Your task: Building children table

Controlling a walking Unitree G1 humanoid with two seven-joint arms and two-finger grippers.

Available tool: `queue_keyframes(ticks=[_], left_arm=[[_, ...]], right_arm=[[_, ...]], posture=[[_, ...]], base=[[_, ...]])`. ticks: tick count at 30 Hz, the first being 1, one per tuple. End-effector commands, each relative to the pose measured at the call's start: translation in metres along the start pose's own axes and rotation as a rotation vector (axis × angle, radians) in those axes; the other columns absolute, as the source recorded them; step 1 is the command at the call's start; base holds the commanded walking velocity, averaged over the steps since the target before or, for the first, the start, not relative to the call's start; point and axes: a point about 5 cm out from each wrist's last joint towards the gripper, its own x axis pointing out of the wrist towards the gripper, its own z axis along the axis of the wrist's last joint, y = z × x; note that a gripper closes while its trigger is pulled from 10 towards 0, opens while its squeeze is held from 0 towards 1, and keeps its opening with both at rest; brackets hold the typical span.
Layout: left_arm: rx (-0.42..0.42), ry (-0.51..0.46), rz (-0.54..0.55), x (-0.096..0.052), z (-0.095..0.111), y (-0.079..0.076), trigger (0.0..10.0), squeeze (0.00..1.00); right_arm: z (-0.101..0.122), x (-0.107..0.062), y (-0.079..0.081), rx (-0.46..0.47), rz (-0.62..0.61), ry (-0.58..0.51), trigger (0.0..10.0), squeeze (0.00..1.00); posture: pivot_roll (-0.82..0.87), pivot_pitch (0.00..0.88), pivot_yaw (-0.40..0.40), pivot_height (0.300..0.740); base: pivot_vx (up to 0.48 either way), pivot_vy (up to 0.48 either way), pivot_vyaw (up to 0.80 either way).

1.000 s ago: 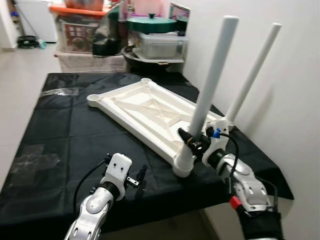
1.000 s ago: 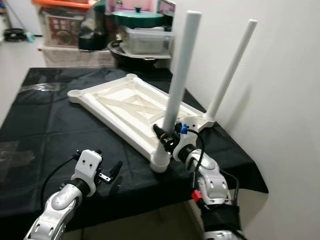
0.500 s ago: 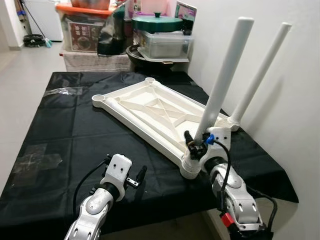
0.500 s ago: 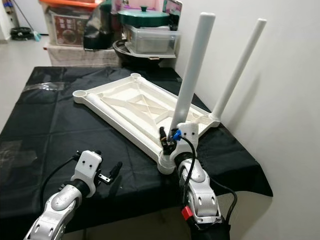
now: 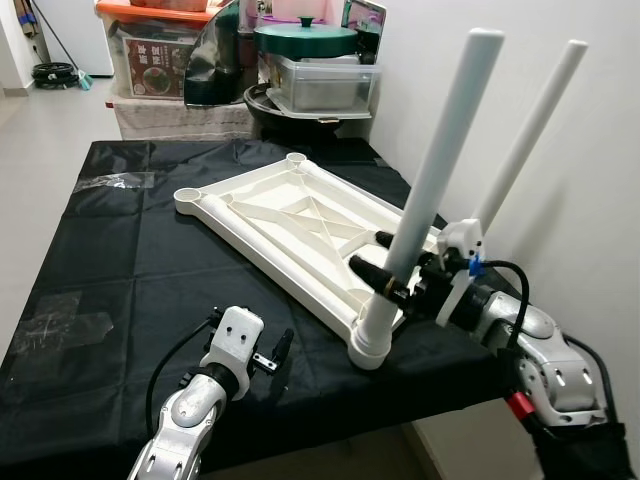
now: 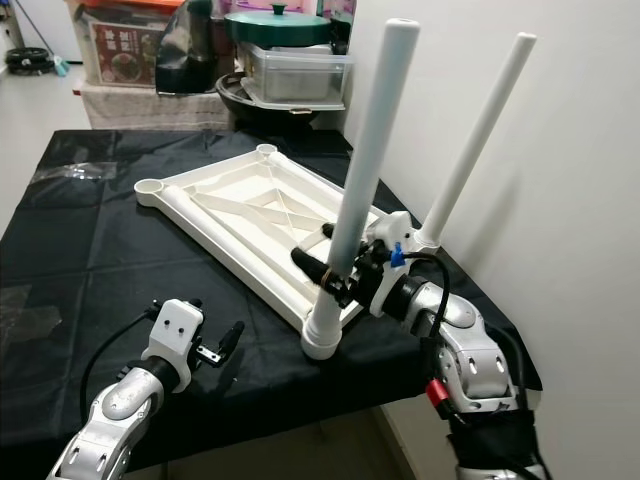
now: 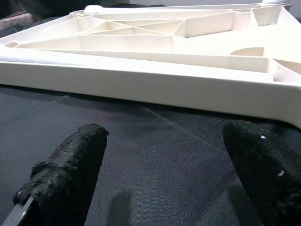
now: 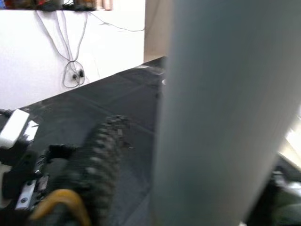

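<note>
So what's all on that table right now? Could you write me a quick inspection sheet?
Surface: black cloth over a table.
Job's things: white tabletop lying underside up; near leg and far leg standing in two corner sockets.
Clutter: clear tape patch on the cloth.
Grippers: right gripper with its fingers around the near leg's lower part; left gripper open, low over the cloth by the tabletop's edge.
Cables: black cable looping along the left arm.
Surroundings: white wall at right; storage boxes and green pot behind.
</note>
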Motion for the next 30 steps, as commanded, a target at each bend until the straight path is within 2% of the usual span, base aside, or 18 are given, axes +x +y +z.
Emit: queue_keyframes(ticks=[1, 3, 5, 6, 7, 8, 10, 13, 15, 16, 17, 18, 20, 21, 23, 24, 25, 30], left_arm=[[0.003, 0.020, -0.010, 0.000, -0.004, -0.003, 10.0, 0.00], [0.005, 0.021, -0.012, 0.000, -0.004, -0.003, 10.0, 0.00], [0.007, 0.023, -0.012, -0.001, -0.005, -0.003, 10.0, 0.00], [0.007, 0.023, -0.012, -0.001, -0.005, -0.003, 10.0, 0.00], [0.008, 0.023, -0.013, -0.001, -0.005, -0.004, 10.0, 0.00], [0.008, 0.023, -0.013, -0.001, -0.005, -0.004, 10.0, 0.00], [0.008, 0.024, -0.015, -0.001, -0.005, -0.004, 10.0, 0.00], [0.008, 0.024, -0.015, -0.001, -0.005, -0.004, 10.0, 0.00], [0.010, 0.026, -0.015, -0.002, -0.005, -0.004, 10.0, 0.00], [0.010, 0.027, -0.016, -0.002, -0.006, -0.004, 10.0, 0.00], [0.010, 0.027, -0.016, -0.002, -0.006, -0.004, 10.0, 0.00], [0.011, 0.028, -0.016, -0.002, -0.006, -0.003, 10.0, 0.00], [0.011, 0.028, -0.016, -0.002, -0.006, -0.003, 10.0, 0.00], [0.010, 0.029, -0.018, -0.002, -0.006, -0.004, 10.0, 0.00], [0.010, 0.029, -0.018, -0.002, -0.006, -0.004, 10.0, 0.00], [0.010, 0.029, -0.020, -0.002, -0.006, -0.004, 10.0, 0.00], [0.008, 0.027, -0.020, -0.001, -0.006, -0.004, 10.0, 0.00], [0.005, 0.024, -0.017, 0.000, -0.005, -0.003, 10.0, 0.00]], right_arm=[[-0.010, 0.006, 0.004, -0.009, 0.013, 0.031, 0.0, 0.00], [-0.018, 0.010, -0.005, -0.019, -0.098, 0.059, 0.0, 0.00], [-0.033, 0.011, -0.024, 0.020, -0.376, 0.097, 0.0, 0.00], [-0.033, 0.011, -0.024, 0.020, -0.376, 0.097, 0.0, 0.00], [-0.037, 0.007, -0.034, 0.075, -0.575, 0.072, 0.0, 0.00], [-0.037, 0.007, -0.034, 0.075, -0.575, 0.072, 0.0, 0.00], [-0.041, -0.009, -0.044, 0.133, -0.893, 0.035, 0.0, 0.00], [-0.041, -0.009, -0.044, 0.133, -0.893, 0.035, 0.0, 0.00], [-0.044, -0.022, -0.038, 0.154, -1.068, 0.036, 0.0, 0.00], [-0.044, -0.007, -0.022, 0.166, -0.939, 0.032, 3.5, 0.00], [-0.044, -0.007, -0.022, 0.166, -0.939, 0.032, 3.5, 0.00], [-0.043, 0.005, -0.009, 0.176, -0.818, 0.028, 3.5, 0.00], [-0.043, 0.005, -0.009, 0.176, -0.818, 0.028, 3.5, 0.00], [-0.040, 0.016, 0.005, 0.189, -0.646, 0.003, 10.0, 0.00], [-0.040, 0.016, 0.005, 0.189, -0.646, 0.003, 10.0, 0.00], [-0.034, 0.019, 0.010, 0.202, -0.554, -0.052, 10.0, 1.00], [-0.023, 0.018, 0.003, 0.155, -0.439, -0.067, 10.0, 0.00], [0.001, 0.013, -0.009, 0.084, -0.178, -0.061, 10.0, 0.00]], posture=[[0.08, 0.000, -0.135, 0.740], [0.08, 0.000, -0.132, 0.740], [0.08, 0.000, -0.132, 0.740], [0.08, 0.000, -0.132, 0.740], [0.08, 0.000, -0.131, 0.740], [0.08, 0.000, -0.131, 0.740], [0.08, 0.000, -0.131, 0.740], [0.08, 0.000, -0.131, 0.740], [0.08, 0.000, -0.129, 0.740], [0.08, 0.000, -0.129, 0.740], [0.08, 0.000, -0.129, 0.740], [0.08, 0.000, -0.129, 0.740], [0.08, 0.000, -0.129, 0.740], [0.07, 0.000, -0.123, 0.740], [0.07, 0.000, -0.123, 0.740], [0.07, 0.000, -0.122, 0.740], [0.07, 0.000, -0.124, 0.740], [0.07, 0.000, -0.128, 0.740]], base=[[0.000, 0.000, 0.00], [0.000, 0.000, 0.00], [0.000, 0.000, 0.00], [0.000, 0.000, 0.00], [0.000, 0.000, 0.00], [0.000, 0.000, 0.00], [0.000, 0.000, 0.00], [0.000, 0.000, 0.00], [0.000, 0.000, 0.00], [0.000, 0.000, 0.00], [0.000, 0.000, 0.00], [0.000, 0.000, 0.00], [0.000, 0.000, 0.00], [0.000, 0.000, 0.00], [0.000, 0.000, 0.00], [0.000, 0.000, 0.00], [0.000, 0.000, 0.00], [0.000, 0.000, 0.00]])
